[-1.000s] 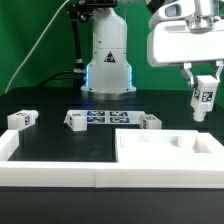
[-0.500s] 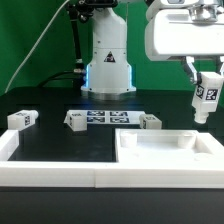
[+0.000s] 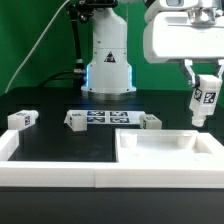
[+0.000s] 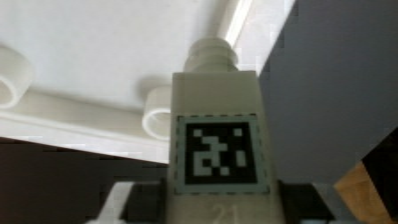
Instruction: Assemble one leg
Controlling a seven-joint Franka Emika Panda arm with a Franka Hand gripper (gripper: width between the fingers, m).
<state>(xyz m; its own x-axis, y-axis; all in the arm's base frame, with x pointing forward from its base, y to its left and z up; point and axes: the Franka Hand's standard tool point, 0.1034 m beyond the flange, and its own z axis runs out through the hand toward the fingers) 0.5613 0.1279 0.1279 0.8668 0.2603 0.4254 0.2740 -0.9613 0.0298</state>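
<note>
My gripper (image 3: 204, 82) is shut on a leg (image 3: 203, 102), a small white post with a black-and-white tag, and holds it upright in the air above the far right corner of the large white panel (image 3: 165, 155). In the wrist view the leg (image 4: 217, 135) fills the middle, its tag facing the camera, with its narrow end pointing toward the panel (image 4: 89, 60) below. Three other legs lie on the black table: one at the exterior view's left (image 3: 22, 119), one by the marker board (image 3: 76, 120), one further right (image 3: 150, 122).
The marker board (image 3: 105, 117) lies flat at mid-table. The robot base (image 3: 108, 60) stands behind it. A white rim (image 3: 50, 175) borders the table's front and left. Round sockets (image 4: 15, 75) show on the panel's top side in the wrist view.
The gripper with the leg has shifted slightly toward the exterior view's right and a little up, and is still moving; the parts on the table have not moved.
</note>
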